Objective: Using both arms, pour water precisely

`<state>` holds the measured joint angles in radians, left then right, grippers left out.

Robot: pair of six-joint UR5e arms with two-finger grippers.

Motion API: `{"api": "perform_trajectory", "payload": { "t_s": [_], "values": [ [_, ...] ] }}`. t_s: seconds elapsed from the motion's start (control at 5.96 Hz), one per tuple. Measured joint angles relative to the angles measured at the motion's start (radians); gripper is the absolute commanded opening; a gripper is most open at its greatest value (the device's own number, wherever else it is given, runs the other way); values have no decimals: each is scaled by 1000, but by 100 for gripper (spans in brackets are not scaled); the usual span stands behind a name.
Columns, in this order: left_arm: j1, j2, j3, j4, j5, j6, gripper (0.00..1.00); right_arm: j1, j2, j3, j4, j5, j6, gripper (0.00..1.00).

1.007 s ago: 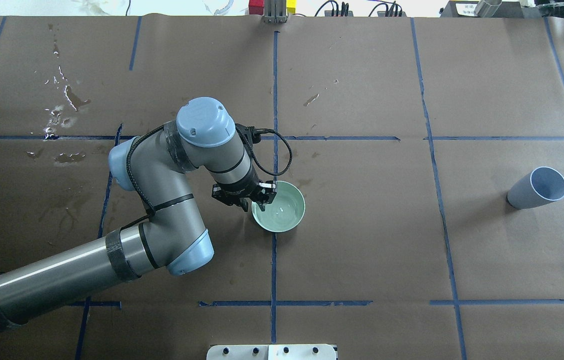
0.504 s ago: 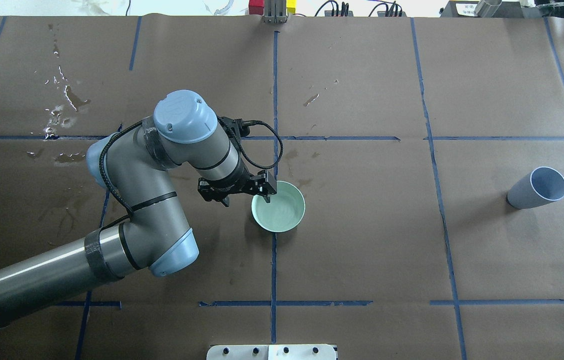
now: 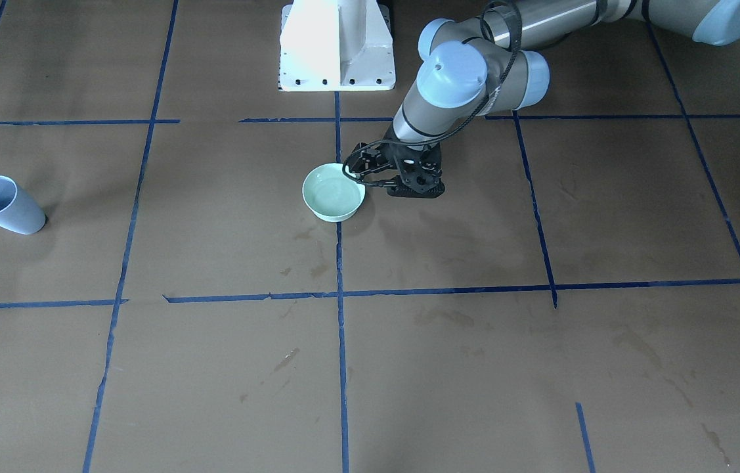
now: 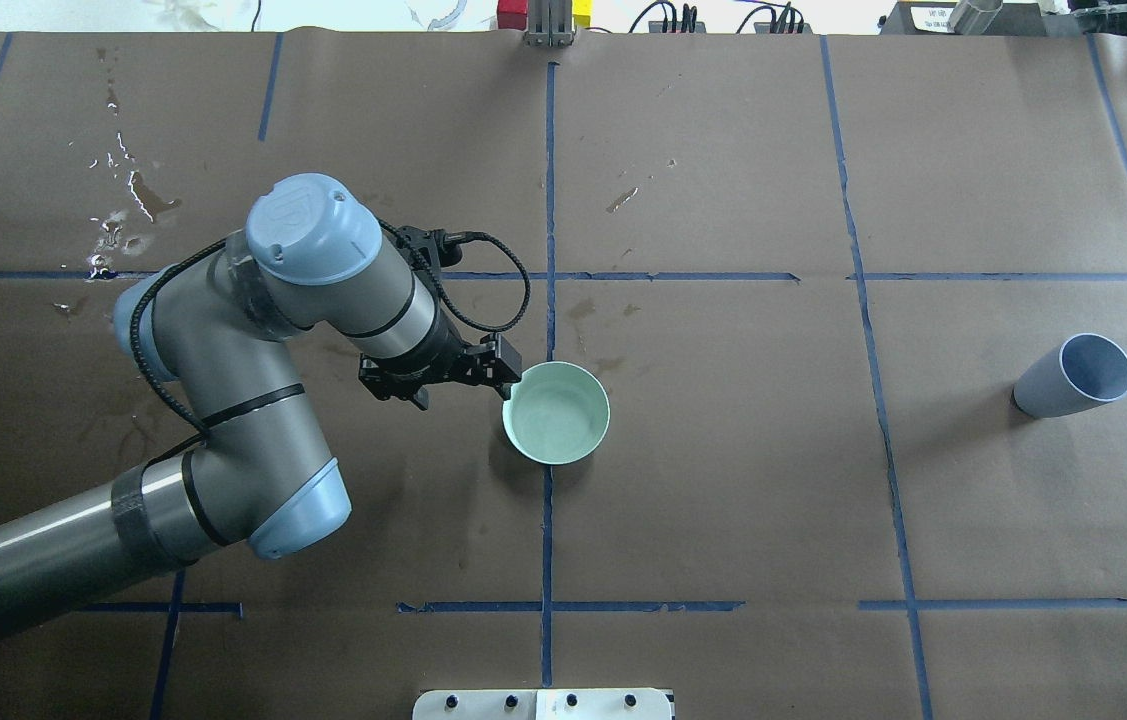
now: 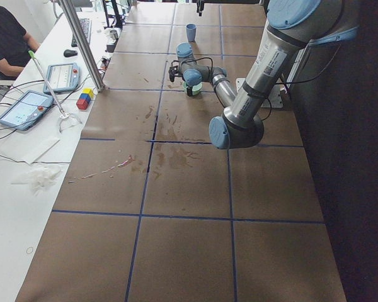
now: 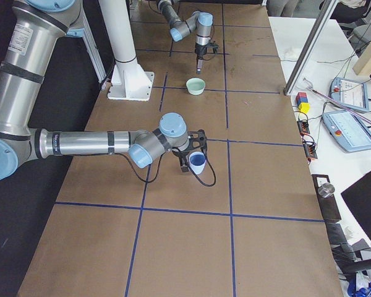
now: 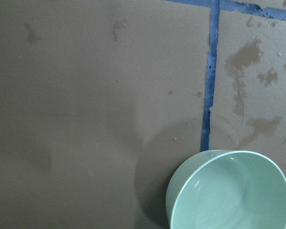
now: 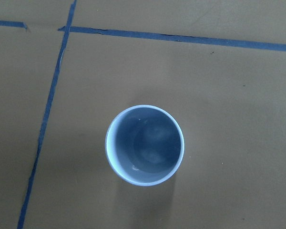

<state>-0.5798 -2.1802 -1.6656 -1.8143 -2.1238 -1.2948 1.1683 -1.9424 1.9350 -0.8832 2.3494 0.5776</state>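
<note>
Crossing stained brown paper [image 4: 723, 450], blue tape [image 4: 547, 540] runs under the green bowl [image 4: 556, 412].

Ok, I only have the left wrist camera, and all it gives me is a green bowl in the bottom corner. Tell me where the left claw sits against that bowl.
Observer: In the overhead view the left claw is just outside the green bowl, at the rim on the robot's left side. No finger is inside the bowl.
Operator: Now give me the cup.
Observer: The blue-grey cup stands upright far out on the robot's right side of the table, well apart from the bowl.
Operator: Report the right arm too.
Observer: The right claw hangs over the cup, and its wrist camera looks straight down into it. The claw is open.
</note>
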Motion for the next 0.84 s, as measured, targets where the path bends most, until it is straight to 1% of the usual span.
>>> {"api": "perform_trajectory", "payload": {
  "t_s": [0.17,0.34,0.5,0.67,0.84],
  "values": [
    [-7,35,-45,0,1,0,100,-67,-13,2,79,-57,72,100],
    [-16,52,-68,1,2,0,100,-134,-25,2,149,-122,154,100],
    [-23,74,-93,1,2,0,100,-217,-43,2,210,-222,232,100],
    [-29,103,-122,1,3,0,100,-311,-59,2,247,-344,286,100],
    [-36,126,-146,2,3,0,100,-382,-74,1,274,-440,307,100]
  ]
}}
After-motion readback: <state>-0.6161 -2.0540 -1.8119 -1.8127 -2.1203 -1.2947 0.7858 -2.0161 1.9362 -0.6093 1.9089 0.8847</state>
